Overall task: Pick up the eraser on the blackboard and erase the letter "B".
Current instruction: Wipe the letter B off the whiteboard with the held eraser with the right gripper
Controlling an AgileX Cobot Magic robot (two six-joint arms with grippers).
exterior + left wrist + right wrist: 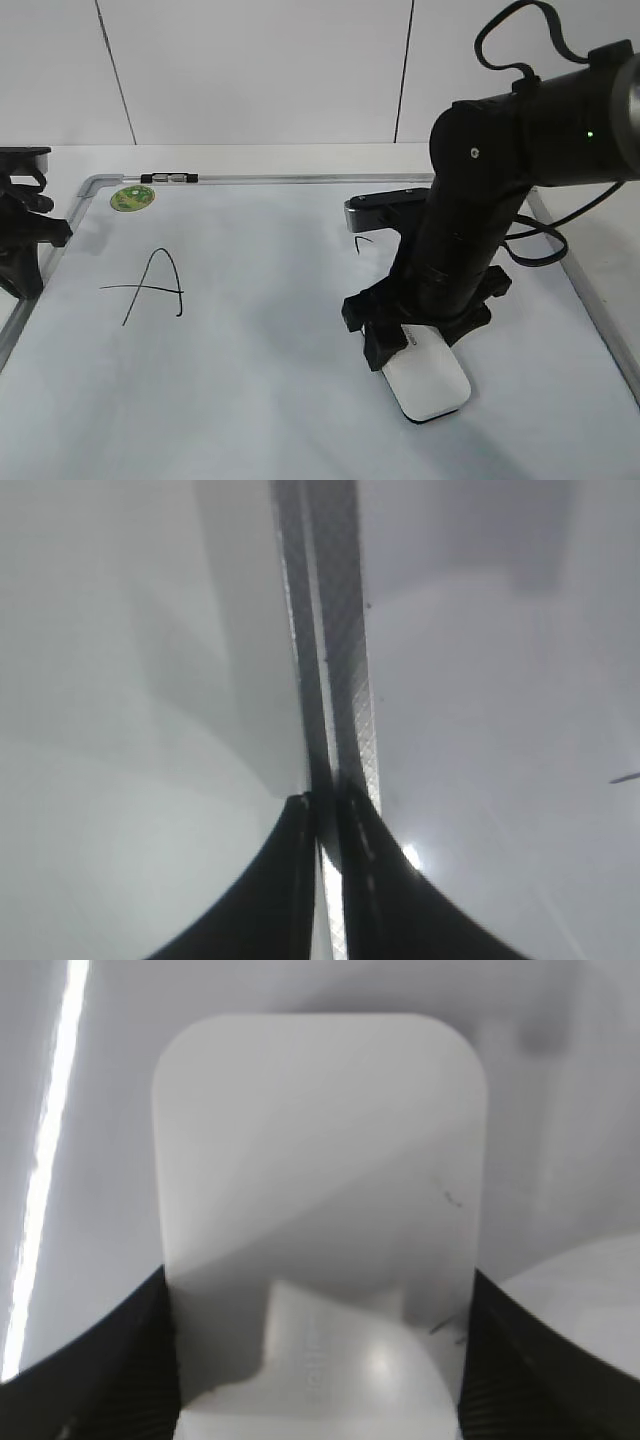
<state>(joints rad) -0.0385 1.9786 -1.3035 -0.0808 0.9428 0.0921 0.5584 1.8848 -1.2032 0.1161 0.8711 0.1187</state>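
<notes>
Eraser: clamped at both long sides by the right gripper, held flat on the blackboard for wiping.
Letter "B": hidden behind the arm; only a stroke shows.
Left gripper: fingers pressed together, parked at the frame.
"A": well apart, intact.

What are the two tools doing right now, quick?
Left tool: shut, holding nothing, parked over the blackboard frame.
Right tool: shut on the eraser, which sits on the blackboard.
</notes>
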